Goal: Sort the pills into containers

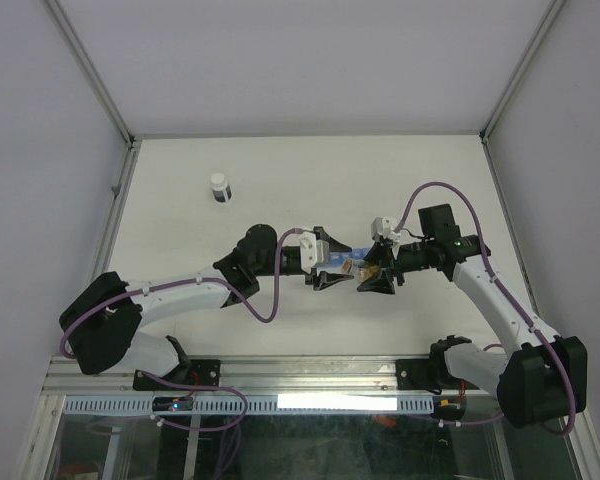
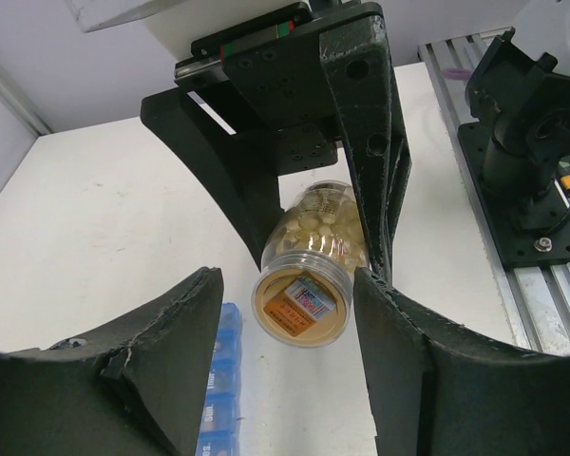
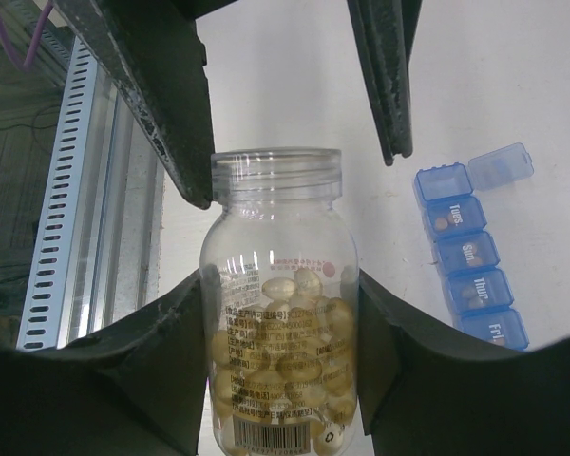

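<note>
- My left claw [image 2: 287, 273] gapes wide, its fingers either side of the bottle [image 3: 277, 190] neck and gripping nothing. I'd leave it wide, clear of any pour.
- My right claw [image 3: 280, 277] is clamped on the bottle's belly, and the pills [image 3: 285, 351] are inside it. I judge a slow tilt over one cell is best.
- The strip [image 3: 465, 271] lies beside the bottle, its end lid up. Lids read "Tues." and "Thur."; the bottle shows a barcode, and its print is too small to read.
</note>
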